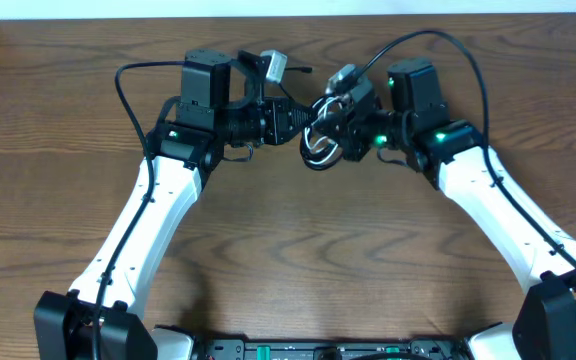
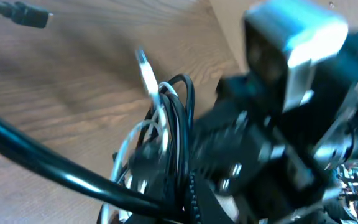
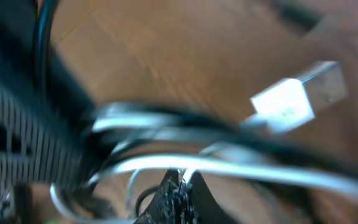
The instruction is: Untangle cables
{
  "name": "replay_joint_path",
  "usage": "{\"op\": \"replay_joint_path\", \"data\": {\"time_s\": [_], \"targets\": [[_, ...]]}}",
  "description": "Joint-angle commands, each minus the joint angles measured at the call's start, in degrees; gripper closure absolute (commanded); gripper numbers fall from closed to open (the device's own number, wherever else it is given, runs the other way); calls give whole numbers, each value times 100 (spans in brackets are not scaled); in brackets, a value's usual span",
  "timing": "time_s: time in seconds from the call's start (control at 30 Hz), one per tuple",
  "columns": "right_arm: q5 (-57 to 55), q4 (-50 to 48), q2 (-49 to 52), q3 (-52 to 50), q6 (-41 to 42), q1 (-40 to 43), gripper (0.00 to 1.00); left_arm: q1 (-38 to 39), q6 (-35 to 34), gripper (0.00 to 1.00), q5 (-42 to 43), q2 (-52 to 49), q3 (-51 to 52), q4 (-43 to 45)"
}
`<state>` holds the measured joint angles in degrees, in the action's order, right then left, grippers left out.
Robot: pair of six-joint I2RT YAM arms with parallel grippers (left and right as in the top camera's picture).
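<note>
The black and white cables (image 1: 317,150) hang as one tangled bundle of small loops between my two grippers, well above the table at the far middle. My left gripper (image 1: 306,118) is shut on the bundle. In the left wrist view the black and white loops (image 2: 169,124) run into its jaws (image 2: 185,199), and a white plug end (image 2: 145,65) sticks up. My right gripper (image 1: 326,124) is shut on the white cable (image 3: 229,165), which crosses its fingertips (image 3: 180,183). A white USB plug (image 3: 297,99) hangs beyond, blurred.
The brown wooden table (image 1: 298,260) lies under both arms. Thick black arm wires arch over each wrist (image 1: 128,85). The right wrist's silver camera (image 2: 291,43) sits close in front of the left gripper. A black plug (image 2: 30,14) shows at the upper left.
</note>
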<state>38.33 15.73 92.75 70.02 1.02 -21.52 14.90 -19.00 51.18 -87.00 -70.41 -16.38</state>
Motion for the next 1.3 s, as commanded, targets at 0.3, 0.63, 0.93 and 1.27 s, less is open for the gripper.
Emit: {"op": "replay_joint_path", "data": {"time_s": [0.3,0.63,0.93,1.27], "targets": [[-844,-1016,319,37,1193,-157,99,223,-245,92,236,20,-70,13],[-837,-1281,752,37,1827,-254,87,232,-553,93,214,20,-70,94],[-428,-1222,289,37,1878,92,29,170,-837,93,-444,20,-70,105],[-426,46,-160,37,1923,671,30,92,-1519,93,-1996,20,-70,140]]}}
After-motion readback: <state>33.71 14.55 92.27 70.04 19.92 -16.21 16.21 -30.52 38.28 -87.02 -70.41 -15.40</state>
